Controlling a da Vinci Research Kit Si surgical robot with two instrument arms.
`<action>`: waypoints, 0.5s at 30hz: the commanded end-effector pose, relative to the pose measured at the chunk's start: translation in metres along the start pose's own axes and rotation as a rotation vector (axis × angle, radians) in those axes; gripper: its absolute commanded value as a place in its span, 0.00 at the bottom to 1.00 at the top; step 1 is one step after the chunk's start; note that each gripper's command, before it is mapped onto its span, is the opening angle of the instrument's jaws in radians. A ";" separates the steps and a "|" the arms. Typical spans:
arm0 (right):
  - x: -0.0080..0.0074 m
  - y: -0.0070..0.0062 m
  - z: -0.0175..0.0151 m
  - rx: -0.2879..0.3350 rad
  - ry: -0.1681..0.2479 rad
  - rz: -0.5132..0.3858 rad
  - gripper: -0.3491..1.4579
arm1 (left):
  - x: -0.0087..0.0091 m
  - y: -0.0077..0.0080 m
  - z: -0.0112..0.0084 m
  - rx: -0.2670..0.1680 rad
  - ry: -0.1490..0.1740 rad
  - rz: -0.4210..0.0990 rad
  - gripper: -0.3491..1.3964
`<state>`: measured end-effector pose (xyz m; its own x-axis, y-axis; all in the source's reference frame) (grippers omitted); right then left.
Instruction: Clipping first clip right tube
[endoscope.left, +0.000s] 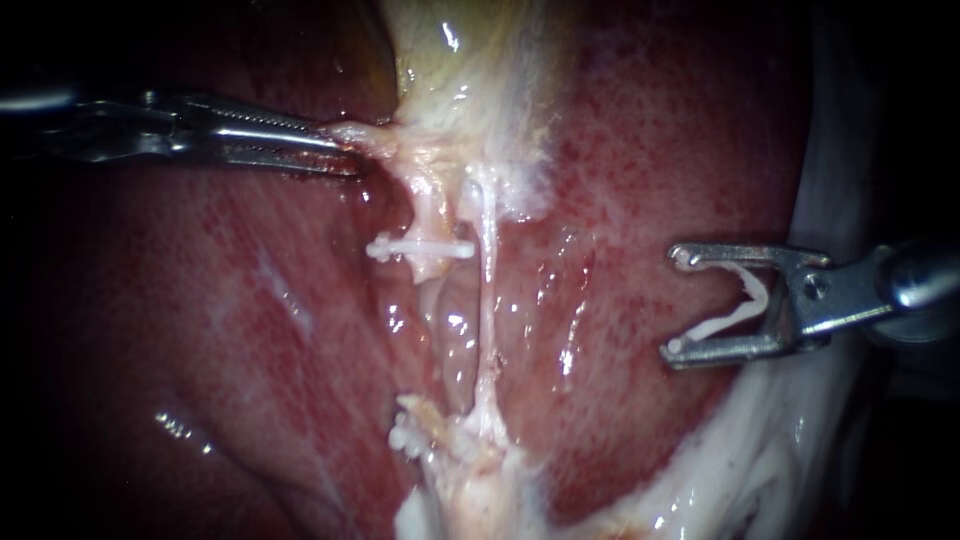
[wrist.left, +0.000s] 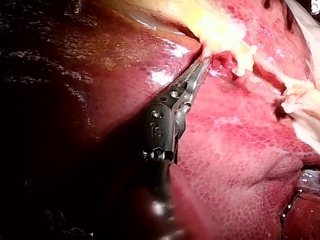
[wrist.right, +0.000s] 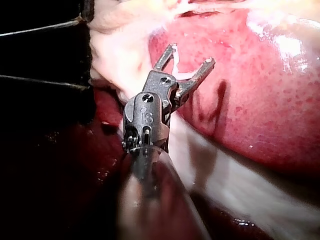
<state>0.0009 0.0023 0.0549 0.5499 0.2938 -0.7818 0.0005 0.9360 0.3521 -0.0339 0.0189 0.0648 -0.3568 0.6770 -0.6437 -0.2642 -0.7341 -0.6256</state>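
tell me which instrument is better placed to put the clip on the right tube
Right. The right instrument carries an open clip and faces the right tube across bare liver. The left instrument is clamped on tissue beside the gallbladder and carries no clip.

surgical bench set-up, wet-lab kind. glistening red liver (endoscope.left: 200, 330) with yellowish gallbladder (endoscope.left: 450, 60) filling every view, lit hard from close, black beyond the edges. pale white material (wrist.right: 240, 195) under the liver's rim; cloth or tissue, cannot tell. two slender steel tools at work: left instrument (endoscope.left: 340, 152) clamped on pale tissue (endoscope.left: 368, 135) below the gallbladder, right instrument (endoscope.left: 678, 303) carrying a loaded clip (endoscope.left: 735, 315) in its jaws. white clip (endoscope.left: 420, 247) set across a thin tube (endoscope.left: 428, 200).
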 end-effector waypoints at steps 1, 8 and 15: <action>0.0000 0.0000 0.0000 0.000 0.000 0.000 0.47 | 0.0002 0.0001 -0.0003 -0.001 0.000 -0.001 0.00; 0.0000 0.0000 0.0000 0.003 0.001 0.000 0.47 | 0.0031 0.0006 -0.0046 0.005 0.010 -0.018 0.00; 0.0002 0.0000 0.0003 0.026 0.004 0.000 0.47 | 0.0053 0.0012 -0.0085 0.027 0.039 0.000 0.00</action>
<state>0.0014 0.0023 0.0548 0.5437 0.2961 -0.7853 0.0256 0.9294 0.3681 -0.0284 0.0221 0.0567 -0.3230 0.6790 -0.6592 -0.2883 -0.7341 -0.6148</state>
